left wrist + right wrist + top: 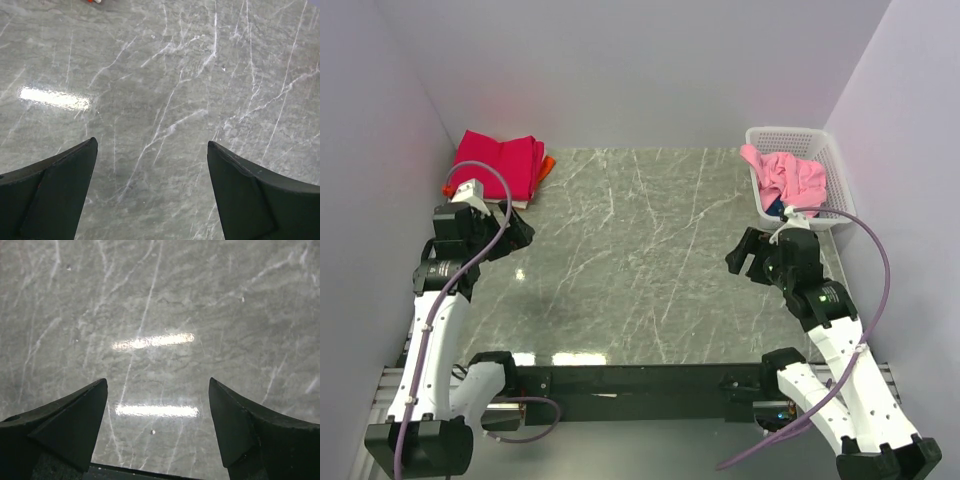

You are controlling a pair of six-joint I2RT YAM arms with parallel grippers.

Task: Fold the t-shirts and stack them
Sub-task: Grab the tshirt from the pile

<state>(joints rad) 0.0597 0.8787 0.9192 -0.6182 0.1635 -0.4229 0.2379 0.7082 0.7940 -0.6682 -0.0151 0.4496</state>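
A folded magenta-red t-shirt point(500, 162) lies on top of a stack at the far left corner, with an orange t-shirt point(547, 165) peeking out beneath it. A crumpled light pink t-shirt point(787, 176) fills the white basket point(832, 170) at the far right, a bit of dark blue t-shirt point(775, 208) showing under it. My left gripper point(520, 235) hovers open just in front of the stack. My right gripper point(744, 258) hangs open in front of the basket. Both wrist views show only bare marble between the wide fingers point(55, 185) point(65, 427).
The grey marble tabletop point(640, 250) spans the space between the arms. Pale walls close in on the left, back and right. A black rail point(640, 378) runs along the near edge.
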